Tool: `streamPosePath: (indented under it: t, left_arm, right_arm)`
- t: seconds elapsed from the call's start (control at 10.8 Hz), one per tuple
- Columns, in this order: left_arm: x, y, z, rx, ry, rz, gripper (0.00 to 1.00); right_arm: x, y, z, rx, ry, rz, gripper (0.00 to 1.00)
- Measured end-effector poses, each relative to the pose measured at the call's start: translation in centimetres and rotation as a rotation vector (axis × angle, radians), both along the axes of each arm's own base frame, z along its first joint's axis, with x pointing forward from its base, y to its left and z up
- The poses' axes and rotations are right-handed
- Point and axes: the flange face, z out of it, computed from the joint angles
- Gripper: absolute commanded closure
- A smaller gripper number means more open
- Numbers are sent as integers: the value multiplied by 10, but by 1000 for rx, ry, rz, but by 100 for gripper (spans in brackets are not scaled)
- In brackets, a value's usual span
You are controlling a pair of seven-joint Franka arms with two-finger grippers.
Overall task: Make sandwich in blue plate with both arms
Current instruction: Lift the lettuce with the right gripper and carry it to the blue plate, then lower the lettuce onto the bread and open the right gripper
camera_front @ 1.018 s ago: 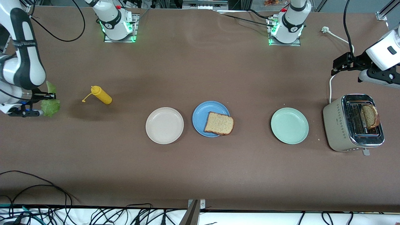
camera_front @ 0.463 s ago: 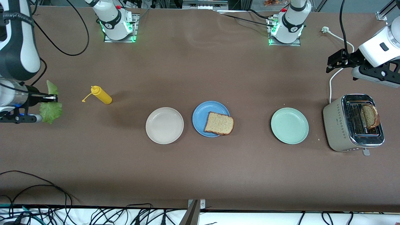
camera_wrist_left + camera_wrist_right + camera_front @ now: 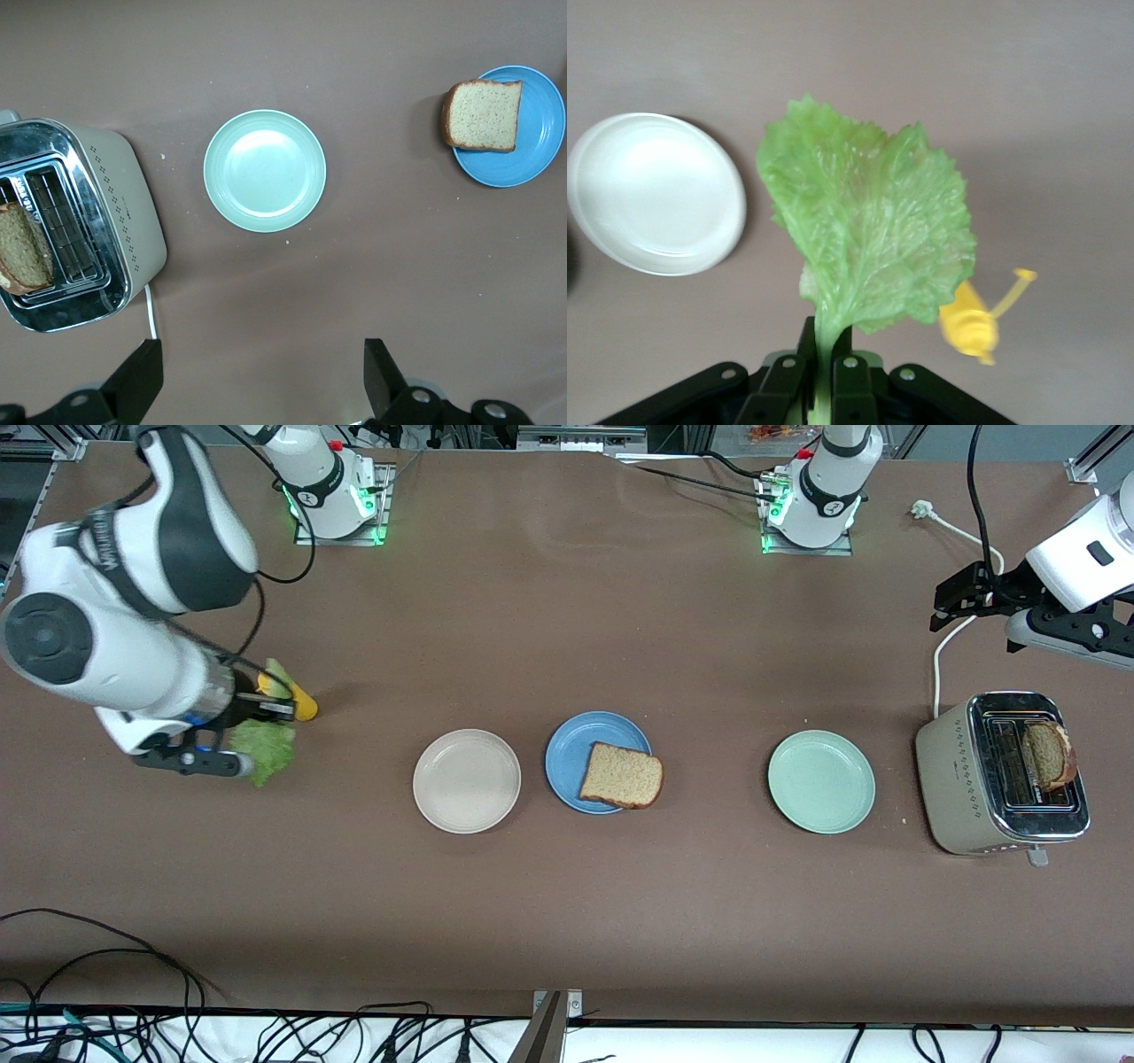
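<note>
**Desk:** So what does the moment show?

**Photographer:** Right end effector (image 3: pixel 276 709), pressed together on the stem of a lettuce leaf (image 3: pixel 260 746), carries it in the air over the yellow squeeze bottle (image 3: pixel 304 707) at the right arm's end of the surface (image 3: pixel 567 921). Mid-surface sits the blue plate (image 3: pixel 576 755) with one bread slice (image 3: pixel 622 775) on it, one corner hanging over the rim. A beige plate (image 3: pixel 467 780) lies just beside it toward the right arm's end, a mint-green plate (image 3: pixel 821 781) toward the left arm's.

**Desk:** And the other arm?

**Photographer:** Left end effector (image 3: pixel 955 600), fingers spread and holding nothing, waits in the air over the bare surface next to the toaster (image 3: pixel 1003 773), where a second slice (image 3: pixel 1050 755) stands in a slot.

**Desk:** Risks?

**Photographer:** The grip is only on the thin stem, so the floppy leaf could slip or swing in transit. Held high, it is clear of the bottle. The beige plate lies on the way; an early release would land the leaf there. And the overhanging slice could tip off the rim if the leaf comes down hard.
</note>
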Motion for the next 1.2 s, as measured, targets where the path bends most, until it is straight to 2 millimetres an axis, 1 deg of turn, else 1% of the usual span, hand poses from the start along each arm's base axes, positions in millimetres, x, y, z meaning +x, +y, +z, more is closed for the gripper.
streamPosePath:
  t: [0.09,0.19,0.28,0.37,0.46,0.65,0.74,0.83,1.02,1.2]
  left_arm:
    - [0,0,0,0,0,1,0]
    - [0,2,0,0,0,3,0]
    - [0,5,0,0,0,9,0]
    - [0,8,1,0,-1,14,0]
    - [0,9,1,0,-1,17,0]
    - [0,9,1,0,-1,17,0]
    - [0,9,1,0,-2,16,0]
    - [0,9,1,0,-2,16,0]
    - [0,9,1,0,-1,16,0]
    - [0,9,1,0,-2,16,0]
  right_arm:
    - [-2,31,0,9,-33,6,100]
    - [-5,65,-2,27,-73,22,100]
    - [-10,104,-7,52,-115,46,100]
    - [-17,144,-14,83,-155,71,100]
    - [-23,178,-22,116,-193,79,100]
    - [-32,235,-41,201,-272,68,100]
    - [-36,257,-53,239,-298,60,100]
    - [-37,270,-65,269,-315,54,100]
    - [-39,291,-84,324,-344,15,100]
    - [-52,322,-107,385,-354,-54,100]
